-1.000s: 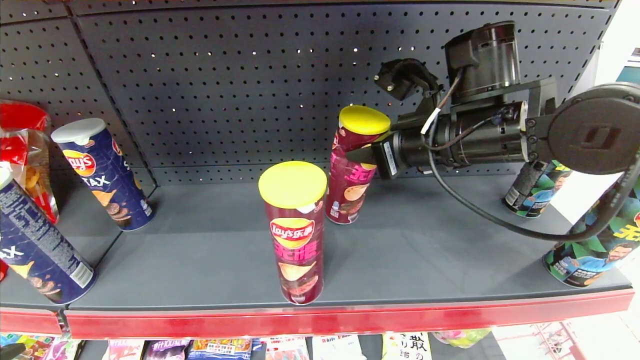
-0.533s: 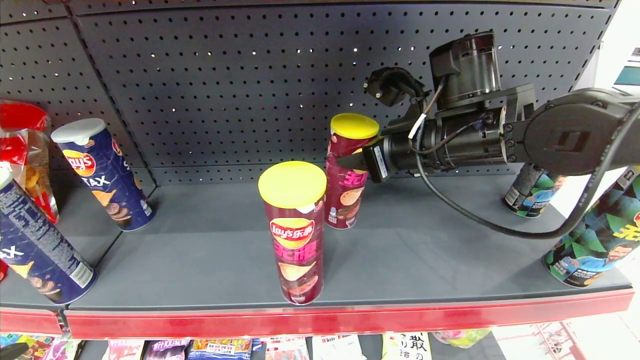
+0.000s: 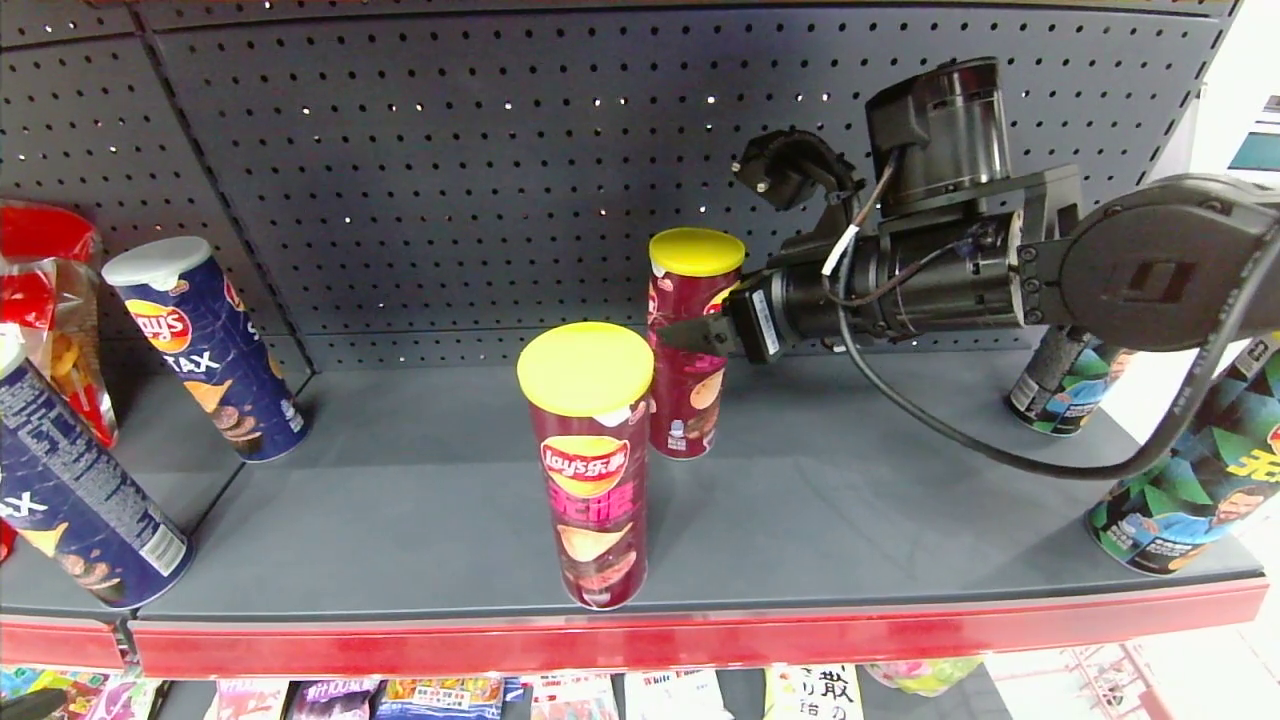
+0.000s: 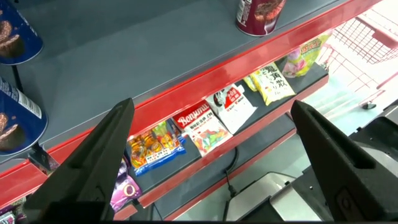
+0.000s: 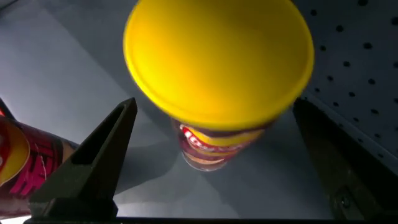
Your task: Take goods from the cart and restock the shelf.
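The left gripper (image 4: 211, 104) hangs below the shelf front with its fingers spread and nothing between them, above the snack packets (image 4: 205, 124) on the lower tier, the red wire cart (image 4: 367, 37) off to one side. On the shelf (image 3: 820, 520), two blue chip cans (image 3: 205, 345) sit at 9 o'clock, and a maroon chip can (image 3: 592, 470) with a yellow lid stands at the front edge in the middle. At about 1 o'clock from it, close to the pegboard back panel (image 3: 450, 180), stands the second maroon chip can (image 3: 688, 400), upright with its base on the shelf. The right gripper (image 3: 690, 325) comes in from 3 o'clock, and its fingers sit apart on either side of the can's upper body, flanking it rather than visibly squeezing it. Green chip cans (image 3: 1190, 500) stand at 3 o'clock. The can looks like a light paperboard tube: stiff, yet likely to dent under a hard squeeze, glossy and so probably slippery, and tall and narrow enough to tip at a nudge. The upper body just below the lid seems the best hold, not the plastic lid itself. A second earlier this can leaned with its top toward 1 o'clock; it has since come upright and shifted slightly toward 9 o'clock, with the arm following.
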### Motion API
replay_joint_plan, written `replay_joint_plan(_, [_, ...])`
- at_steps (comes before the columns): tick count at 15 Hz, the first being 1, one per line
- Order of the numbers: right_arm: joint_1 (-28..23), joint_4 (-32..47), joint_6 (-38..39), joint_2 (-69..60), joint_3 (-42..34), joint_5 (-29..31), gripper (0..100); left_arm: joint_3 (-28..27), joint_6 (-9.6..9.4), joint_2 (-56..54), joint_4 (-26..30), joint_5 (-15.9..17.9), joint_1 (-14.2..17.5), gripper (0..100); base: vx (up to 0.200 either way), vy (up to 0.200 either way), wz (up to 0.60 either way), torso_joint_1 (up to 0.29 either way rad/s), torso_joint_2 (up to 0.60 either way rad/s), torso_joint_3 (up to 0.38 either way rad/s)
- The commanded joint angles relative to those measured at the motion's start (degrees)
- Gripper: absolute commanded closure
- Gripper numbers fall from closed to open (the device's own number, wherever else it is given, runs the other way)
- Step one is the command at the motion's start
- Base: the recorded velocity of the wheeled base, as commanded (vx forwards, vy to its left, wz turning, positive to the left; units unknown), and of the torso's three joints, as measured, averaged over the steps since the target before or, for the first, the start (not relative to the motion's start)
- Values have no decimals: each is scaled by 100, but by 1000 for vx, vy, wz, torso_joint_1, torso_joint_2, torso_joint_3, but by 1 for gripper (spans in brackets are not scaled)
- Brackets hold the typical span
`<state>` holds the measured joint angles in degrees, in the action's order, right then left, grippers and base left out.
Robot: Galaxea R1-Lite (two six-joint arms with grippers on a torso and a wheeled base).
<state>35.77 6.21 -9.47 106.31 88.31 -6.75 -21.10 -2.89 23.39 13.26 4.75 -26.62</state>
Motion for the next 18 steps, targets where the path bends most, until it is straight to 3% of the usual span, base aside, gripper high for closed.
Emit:
replay_joint_plan(1, [0,-5,24,-357,-244,104,0,1,-1,25,1,-1,-1,0,0,0,0,0,0,0])
replay_joint_plan(8, [18,-32,270,-1869,-2002,394,0,10,-1,385,-70,-1,-1,0,0,0,0,0,0,0])
replay_joint_plan(11, [18,-251,464,-3152,-3417,508,0,-140,-1,1194,-658,-62,8,0,0,0,0,0,0,0])
replay_joint_plan(15, [282,-506,420,-4910,-5069,535,0,-298,-1,2196,-1028,-247,-1,0,0,0,0,0,0,0])
replay_joint_plan(18, [211,-471,464,-7010,-6502,544,0,-421,34,3374,-1757,-273,8,0,0,0,0,0,0,0])
